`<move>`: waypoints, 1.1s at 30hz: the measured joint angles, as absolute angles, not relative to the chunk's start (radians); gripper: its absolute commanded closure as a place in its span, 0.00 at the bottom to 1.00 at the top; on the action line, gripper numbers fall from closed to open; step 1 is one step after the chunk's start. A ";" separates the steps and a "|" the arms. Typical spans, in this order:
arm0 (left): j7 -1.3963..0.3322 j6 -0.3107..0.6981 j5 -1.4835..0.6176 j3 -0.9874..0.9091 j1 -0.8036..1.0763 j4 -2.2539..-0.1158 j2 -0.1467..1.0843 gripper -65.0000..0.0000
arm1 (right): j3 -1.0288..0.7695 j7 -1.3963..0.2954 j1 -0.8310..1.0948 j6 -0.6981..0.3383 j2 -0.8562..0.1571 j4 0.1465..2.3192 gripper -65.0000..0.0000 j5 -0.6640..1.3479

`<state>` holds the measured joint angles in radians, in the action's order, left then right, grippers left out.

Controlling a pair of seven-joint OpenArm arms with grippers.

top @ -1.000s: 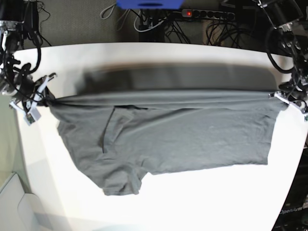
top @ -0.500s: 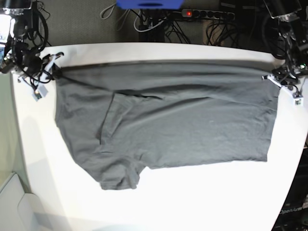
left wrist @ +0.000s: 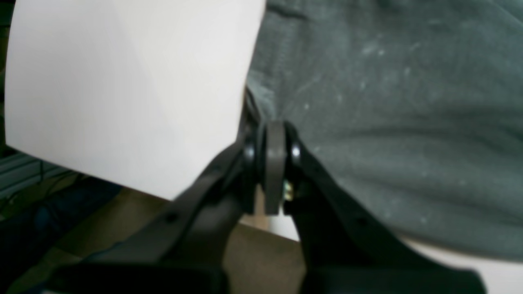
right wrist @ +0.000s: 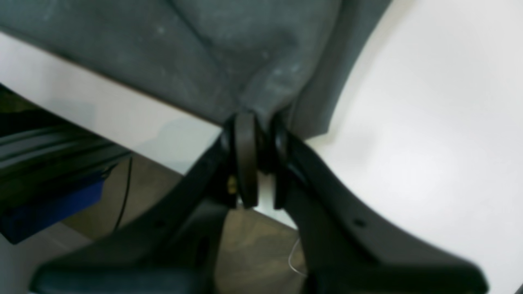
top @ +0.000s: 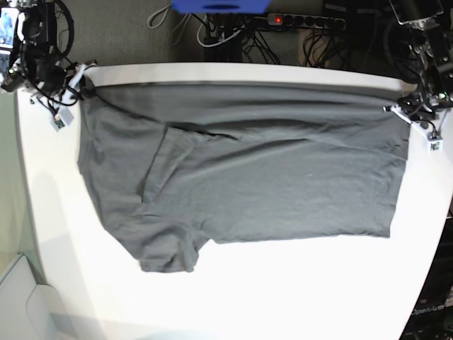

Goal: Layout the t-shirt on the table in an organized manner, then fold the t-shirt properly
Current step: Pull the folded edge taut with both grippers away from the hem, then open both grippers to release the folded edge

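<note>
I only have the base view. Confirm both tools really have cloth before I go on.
Observer: The left tool is shut on the shirt; its wrist view shows cloth bunched between the tips.
Operator: Now the right one.
Observer: The right tool is shut on the shirt too, with a gathered corner running into the tips.
Operator: Tell me where the right grip sits over the table.
Observer: Near the table edge; floor and a blue thing show just below the tips.
</note>
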<state>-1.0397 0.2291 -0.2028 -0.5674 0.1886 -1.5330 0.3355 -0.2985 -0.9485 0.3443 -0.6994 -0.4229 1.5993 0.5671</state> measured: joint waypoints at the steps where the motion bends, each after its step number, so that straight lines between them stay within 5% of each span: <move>1: -1.040 0.229 -0.203 -0.567 0.188 -1.533 0.336 1.00 | -0.299 -0.947 0.344 -0.699 -0.420 1.602 0.94 0.553; 5: -1.040 0.229 -0.203 -0.567 0.191 -1.533 0.336 0.95 | -0.305 -0.934 0.344 -0.700 -0.387 1.615 0.94 0.482; 11: -1.039 0.228 -0.197 -0.567 0.200 -1.538 0.339 0.59 | -0.315 -0.934 0.344 -0.703 -0.384 1.615 0.93 0.479; 15: -1.040 0.229 -0.195 -0.567 0.228 -1.544 0.340 0.43 | -0.383 -0.947 0.344 -0.703 -0.365 1.610 0.78 0.477; 20: -1.035 0.229 -0.200 -0.567 0.223 -1.545 0.340 0.42 | -0.481 -0.967 0.368 -0.702 -0.365 1.607 0.62 0.452; 33: -1.043 0.229 -0.199 -0.569 0.221 -1.544 0.341 0.42 | -0.485 -0.964 0.374 -0.701 -0.351 1.607 0.60 0.448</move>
